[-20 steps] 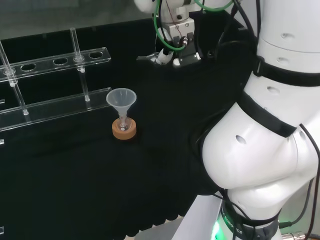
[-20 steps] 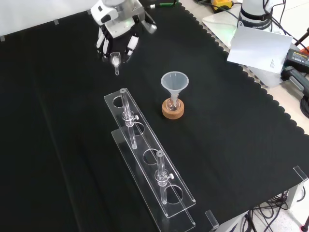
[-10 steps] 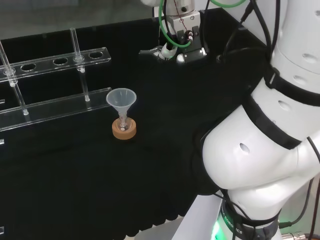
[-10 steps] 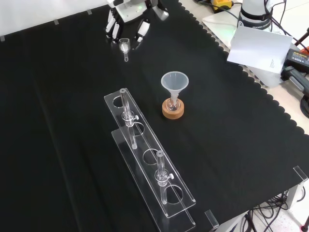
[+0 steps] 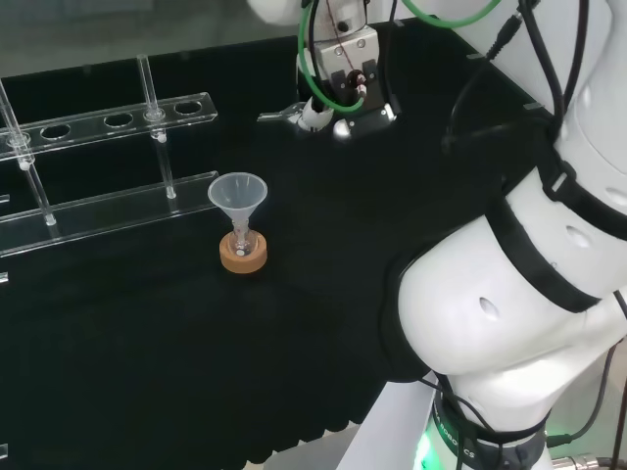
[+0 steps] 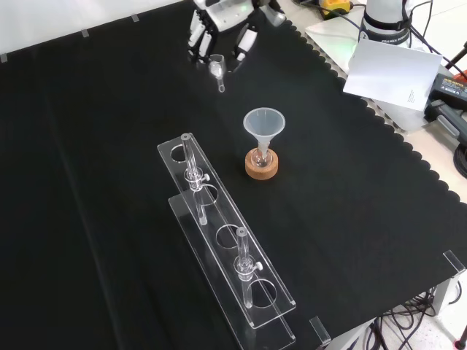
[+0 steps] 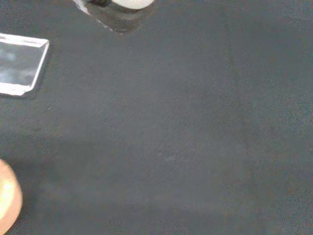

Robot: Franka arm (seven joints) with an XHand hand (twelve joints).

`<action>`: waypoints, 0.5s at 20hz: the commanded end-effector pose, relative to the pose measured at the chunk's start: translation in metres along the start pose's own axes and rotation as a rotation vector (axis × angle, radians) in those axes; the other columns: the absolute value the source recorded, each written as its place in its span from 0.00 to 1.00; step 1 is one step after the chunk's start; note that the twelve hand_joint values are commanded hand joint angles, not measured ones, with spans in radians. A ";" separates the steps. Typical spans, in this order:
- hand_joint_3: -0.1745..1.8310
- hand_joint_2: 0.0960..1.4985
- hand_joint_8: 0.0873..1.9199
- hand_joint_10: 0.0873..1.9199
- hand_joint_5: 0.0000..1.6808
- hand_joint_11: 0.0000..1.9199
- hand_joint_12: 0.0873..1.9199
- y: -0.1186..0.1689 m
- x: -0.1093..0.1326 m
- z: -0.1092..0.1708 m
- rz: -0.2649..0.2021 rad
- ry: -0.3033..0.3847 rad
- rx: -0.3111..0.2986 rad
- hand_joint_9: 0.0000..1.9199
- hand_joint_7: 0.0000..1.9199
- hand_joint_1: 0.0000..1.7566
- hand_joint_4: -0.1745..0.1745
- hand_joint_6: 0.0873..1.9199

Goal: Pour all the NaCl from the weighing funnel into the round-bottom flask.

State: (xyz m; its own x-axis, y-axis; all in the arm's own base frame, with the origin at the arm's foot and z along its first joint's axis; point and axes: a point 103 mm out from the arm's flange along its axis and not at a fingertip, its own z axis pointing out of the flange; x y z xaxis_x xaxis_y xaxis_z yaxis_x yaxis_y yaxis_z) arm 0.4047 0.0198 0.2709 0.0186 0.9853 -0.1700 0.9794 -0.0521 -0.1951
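The hand (image 6: 223,30) hangs over the far part of the cloth, its fingers curled round a small clear weighing funnel (image 6: 217,68) whose stem points sideways, about level with the cloth. In the head view the hand (image 5: 336,96) is behind and to the right of the flask, and the weighing funnel (image 5: 277,116) sticks out to its left. The small round-bottom flask (image 6: 261,156) stands on a cork ring (image 6: 261,169) with a translucent plastic funnel (image 6: 263,124) in its neck. In the front view the hand is up and left of that funnel, apart from it. I cannot see what the weighing funnel holds.
A clear two-tier tube rack (image 6: 219,244) with two glass tubes stands left of the flask in the front view, and behind it in the head view (image 5: 108,122). The wrist view has black cloth, a rack corner (image 7: 19,66) and the cork ring's edge (image 7: 7,205). Papers (image 6: 390,69) lie beyond the cloth's edge.
In the front view the hand has carried the weighing funnel to the right along the cloth's far edge, nearer the flask's line. Flask, funnel and rack stay put.
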 end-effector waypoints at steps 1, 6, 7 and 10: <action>0.00 0.66 0.31 0.08 0.88 0.51 0.44 -0.033 0.028 0.002 -0.016 -0.044 0.030 0.56 0.35 0.65 1.00 0.03; 0.00 0.66 0.31 0.08 0.88 0.51 0.44 -0.048 0.038 0.006 -0.015 -0.061 0.045 0.56 0.35 0.65 1.00 0.03; 0.00 0.66 0.31 0.08 0.88 0.51 0.44 -0.050 0.040 0.007 -0.015 -0.066 0.049 0.56 0.35 0.65 1.00 0.03; 0.00 0.66 0.31 0.08 0.88 0.51 0.44 -0.056 0.042 0.010 -0.020 -0.080 0.063 0.56 0.35 0.65 1.00 0.03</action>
State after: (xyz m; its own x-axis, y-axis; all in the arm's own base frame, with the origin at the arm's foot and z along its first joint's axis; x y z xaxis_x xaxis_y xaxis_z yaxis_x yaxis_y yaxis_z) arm 0.3566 0.0591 0.2668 -0.0125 0.9729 -0.2307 0.9689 -0.0453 -0.2434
